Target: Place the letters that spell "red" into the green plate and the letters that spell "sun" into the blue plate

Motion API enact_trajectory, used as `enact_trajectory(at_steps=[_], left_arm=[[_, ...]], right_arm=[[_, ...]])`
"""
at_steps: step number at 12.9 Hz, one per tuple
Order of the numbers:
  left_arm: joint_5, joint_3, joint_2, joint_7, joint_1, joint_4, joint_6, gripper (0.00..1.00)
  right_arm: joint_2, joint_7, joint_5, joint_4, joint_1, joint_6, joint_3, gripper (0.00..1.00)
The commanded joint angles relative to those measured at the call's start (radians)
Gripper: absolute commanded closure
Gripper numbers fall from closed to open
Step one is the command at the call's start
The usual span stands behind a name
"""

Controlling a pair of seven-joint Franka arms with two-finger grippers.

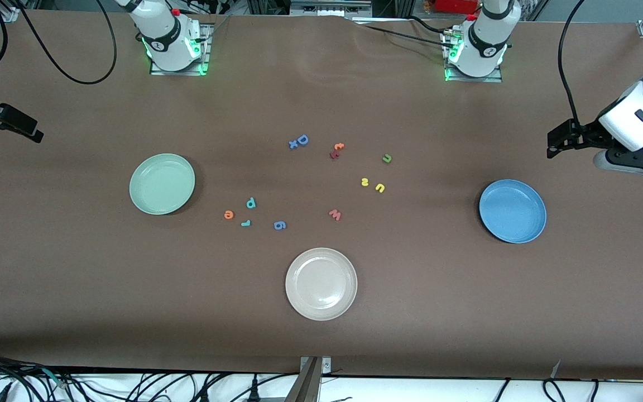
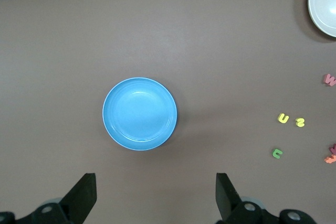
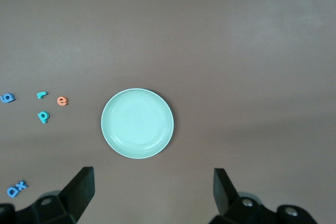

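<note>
Beside the green plate (image 1: pixel 162 184), the orange "e" (image 1: pixel 229 214) is best pinched squarely; left tool (image 2: pixel 156 195) and right tool (image 3: pixel 152 195) are held released, waiting.

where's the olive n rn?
Front view: the olive-green n lies on the table, farther from the camera than the yellow u, toward the blue plate.

right gripper (image 3: pixel 149 195): only the two finger ends show in the right wrist view; its body is cut off by the picture's edge.
left gripper (image 2: pixel 156 198): cut off the same way in the left wrist view.
beige-white plate (image 2: pixel 316 9): cut by the left wrist view's corner.
red-and-orange letter pair (image 1: pixel 336 151): too small to read.
blue letters (image 3: pixel 16 188): clear of the right gripper's finger.
</note>
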Motion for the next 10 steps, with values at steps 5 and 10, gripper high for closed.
enact_trajectory(at_steps=[5,10], left_arm=[[-0.007,-0.001,0.019,-0.006,0.003,0.041,-0.029,0.0],[-0.007,-0.001,0.017,-0.006,0.003,0.041,-0.029,0.0]], right_arm=[[0.005,-0.02,0.009,0.017,-0.002,-0.008,0.002,0.0],[0.005,-0.018,0.009,0.018,-0.003,-0.009,0.002,0.0]])
